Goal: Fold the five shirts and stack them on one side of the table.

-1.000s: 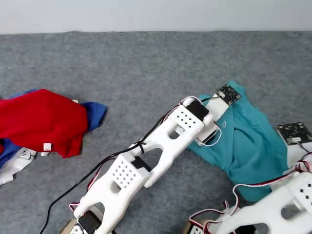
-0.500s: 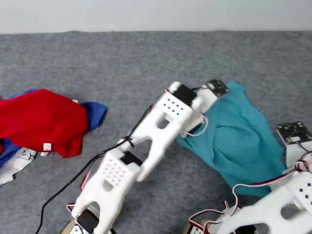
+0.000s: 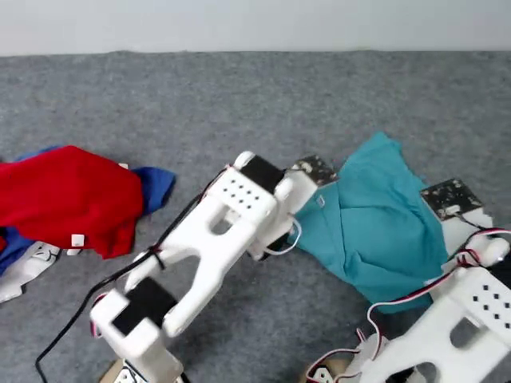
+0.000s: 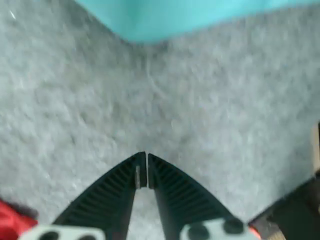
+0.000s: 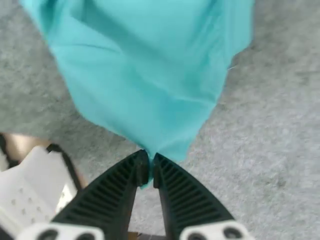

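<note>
A teal shirt (image 3: 375,227) lies crumpled on the grey mat (image 3: 239,104), right of centre. My right gripper (image 5: 150,159) is shut on the teal shirt's (image 5: 145,75) near hem, with fabric pinched between the tips. My left gripper (image 4: 146,161) is shut with nothing in it, low over bare mat, and the teal shirt's edge (image 4: 175,17) lies a short way beyond it. In the high view the left arm (image 3: 231,211) ends just left of the shirt, and the right arm (image 3: 455,311) comes in from the lower right.
At the left edge lies a red shirt (image 3: 72,195) on a blue one (image 3: 156,183), with a white garment (image 3: 24,267) below them. Open mat stretches across the back and between the pile and the left arm.
The left arm has swung left, off the teal shirt's left edge. The right arm's wrist has moved only a little. The teal shirt has shifted left and bunched up.
</note>
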Controlling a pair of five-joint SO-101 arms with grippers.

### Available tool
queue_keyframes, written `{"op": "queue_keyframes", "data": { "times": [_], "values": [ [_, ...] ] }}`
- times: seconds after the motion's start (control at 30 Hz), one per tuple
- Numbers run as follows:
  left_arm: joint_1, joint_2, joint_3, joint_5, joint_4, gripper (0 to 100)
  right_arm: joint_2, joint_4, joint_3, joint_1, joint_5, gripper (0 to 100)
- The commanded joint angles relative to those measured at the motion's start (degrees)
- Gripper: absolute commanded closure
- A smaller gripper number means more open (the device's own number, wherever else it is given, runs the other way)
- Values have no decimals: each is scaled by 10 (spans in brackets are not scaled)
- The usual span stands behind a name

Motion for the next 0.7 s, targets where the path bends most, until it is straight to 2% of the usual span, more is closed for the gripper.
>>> {"op": "queue_keyframes", "data": {
  "times": [0.0,0.1,0.23,0.47,0.67],
  "values": [
    [-4,-86,11,-8,18,966,-11,-22,-6,-11,-10,990],
    [-16,-121,-21,5,-3,882,-11,-16,-5,-13,-10,990],
    [-19,-115,-58,94,-61,791,-11,-15,-4,-13,-10,990],
    [-18,4,-131,145,-139,779,-9,-15,-3,-13,-11,990],
    [-14,151,-299,156,-139,779,-6,-15,-2,-13,-11,990]
  ]
}}
